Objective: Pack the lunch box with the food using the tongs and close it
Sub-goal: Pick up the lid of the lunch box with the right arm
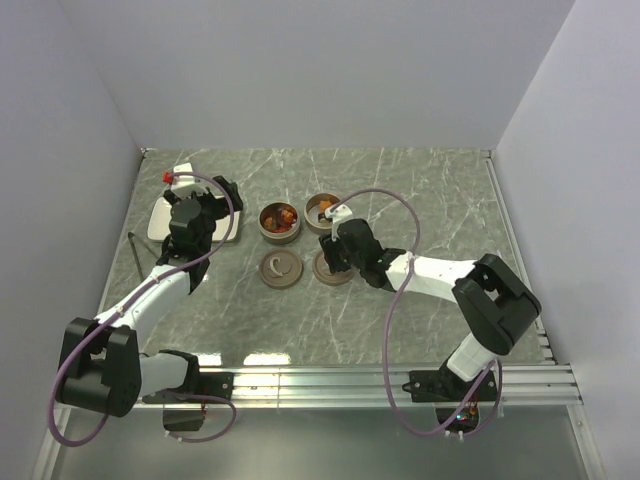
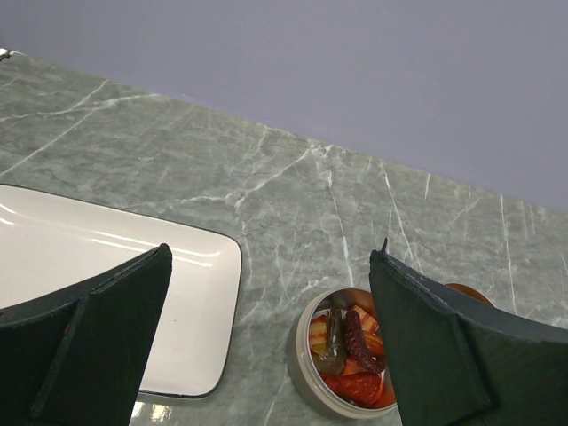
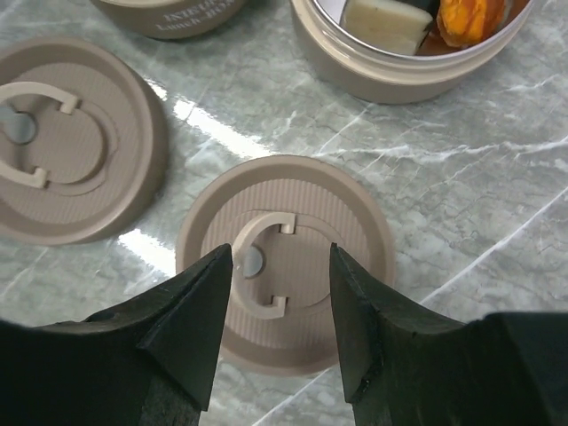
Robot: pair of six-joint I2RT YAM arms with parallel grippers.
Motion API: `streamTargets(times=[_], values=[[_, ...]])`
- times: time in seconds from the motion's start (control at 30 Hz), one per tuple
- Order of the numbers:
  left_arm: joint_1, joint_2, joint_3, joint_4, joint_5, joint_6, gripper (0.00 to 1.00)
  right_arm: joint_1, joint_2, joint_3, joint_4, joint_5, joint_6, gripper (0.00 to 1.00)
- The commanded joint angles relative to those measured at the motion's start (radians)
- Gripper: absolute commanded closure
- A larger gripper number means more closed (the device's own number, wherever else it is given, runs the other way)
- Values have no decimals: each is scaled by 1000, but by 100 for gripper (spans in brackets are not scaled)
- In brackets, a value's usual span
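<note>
Plainly, the marble bench point(image 1: 420, 200) carries everything, and the white plate point(image 2: 106, 257) lies at its left side under the left hand point(image 2: 271, 253). That hand hovers with its fingers spread as wide as they go and has hold of nothing. Two round tins of the lunch box sit side by side mid-bench. The left tin point(image 2: 304, 368) is just right of the plate and the right tin point(image 3: 399, 80) is beside it. Two tan lids lie on the bench nearer the arms, the left lid point(image 3: 80, 169) and the right lid point(image 3: 337, 222), one in front of each tin. The food point(image 2: 355, 351) is already in the tins, red-brown and orange pieces in the left one, a white piece point(image 3: 382, 22) and an orange piece point(image 3: 466, 18) in the right. I cannot make out the tongs for certain. The right hand point(image 3: 280, 253) hangs directly over the right lid, about half open and gripping nothing, one finger on either side of the flat C-shaped ring handle point(image 3: 262, 219) at the lid's centre. The step looks like closing. The lid is straight below the right hand, its tin is just beyond it away from the arm bases, and the right arm is clearly the nearer one.
</note>
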Motion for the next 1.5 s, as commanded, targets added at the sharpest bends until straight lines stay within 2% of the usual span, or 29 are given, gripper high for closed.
streamTargets(times=[0.0,0.4,0.67,1.03,1.13,1.4,1.47], values=[[-2,-1,30,46,10,-23,1,17,-79,-18,29,19,7,45],[-2,16,39,35,21,-23,0,36,-4,36,-68,-20,15,45],[-2,13,33,38,15,-23,1,37,41,71,-143,59,38,50],[-2,2,24,44,13,-27,1,37,64,80,-143,100,52,66],[-2,-1,21,46,15,-27,1,37,62,79,-137,115,56,73],[-2,-9,16,47,7,-26,1,34,4,80,-178,233,82,99],[-2,-6,16,47,8,-26,1,32,-32,79,-201,270,92,100]])
